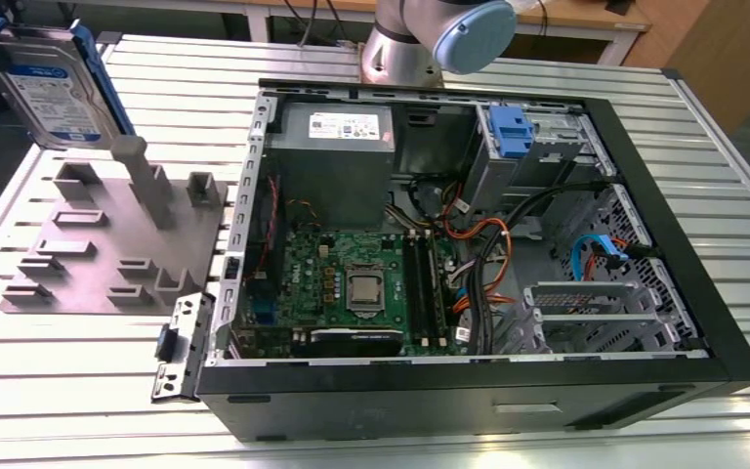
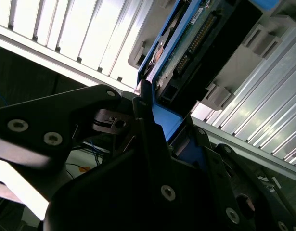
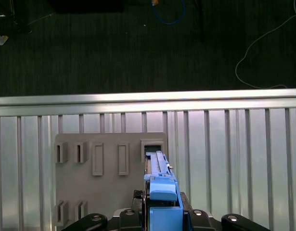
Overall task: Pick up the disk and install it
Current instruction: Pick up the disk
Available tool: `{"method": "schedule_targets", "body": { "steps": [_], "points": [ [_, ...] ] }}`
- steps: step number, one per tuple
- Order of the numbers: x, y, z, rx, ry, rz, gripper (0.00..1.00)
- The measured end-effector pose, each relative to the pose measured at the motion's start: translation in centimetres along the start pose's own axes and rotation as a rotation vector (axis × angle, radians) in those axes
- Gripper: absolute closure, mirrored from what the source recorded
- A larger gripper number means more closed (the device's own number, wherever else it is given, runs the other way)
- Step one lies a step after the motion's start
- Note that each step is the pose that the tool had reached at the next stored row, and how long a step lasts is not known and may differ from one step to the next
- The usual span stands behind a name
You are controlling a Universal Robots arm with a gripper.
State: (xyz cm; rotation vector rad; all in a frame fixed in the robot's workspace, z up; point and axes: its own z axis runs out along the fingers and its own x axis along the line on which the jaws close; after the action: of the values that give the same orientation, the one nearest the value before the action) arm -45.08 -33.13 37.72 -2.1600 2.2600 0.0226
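The disk (image 1: pixel 52 90), a silver-grey hard drive with a white-and-blue label in a blue carrier frame, hangs tilted in the air at the exterior view's far left, just above the tall post of the grey fixture plate (image 1: pixel 89 259). In the first wrist view the disk (image 3: pixel 160 185) shows edge-on over the fixture plate (image 3: pixel 109 187), close to an empty slot. My gripper (image 3: pixel 161 214) is shut on the carrier frame. In the second wrist view my gripper (image 2: pixel 169 126) clamps the blue frame, and the disk (image 2: pixel 193 36) shows its circuit board and connector side.
An open black computer case (image 1: pixel 687 244) lies on the ribbed aluminium table (image 1: pixel 75 391), to the exterior view's right of the plate. Inside are the motherboard (image 1: pixel 349 283), cables and a drive bay with a blue carrier (image 1: pixel 512 132). The arm's base (image 1: pixel 408 44) stands behind the case.
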Motion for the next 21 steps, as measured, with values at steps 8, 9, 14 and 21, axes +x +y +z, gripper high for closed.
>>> {"method": "schedule_targets", "body": {
  "steps": [8,9,14,21],
  "points": [
    [0.00,0.00,-0.15,0.0001,0.0000,0.000,0.63],
    [0.00,0.00,-0.17,0.0001,-0.0001,0.000,0.63],
    [-0.01,0.00,-0.31,0.0001,0.0000,0.000,0.63],
    [-0.01,0.00,-0.46,0.0001,0.0000,0.000,0.63]
  ]
}}
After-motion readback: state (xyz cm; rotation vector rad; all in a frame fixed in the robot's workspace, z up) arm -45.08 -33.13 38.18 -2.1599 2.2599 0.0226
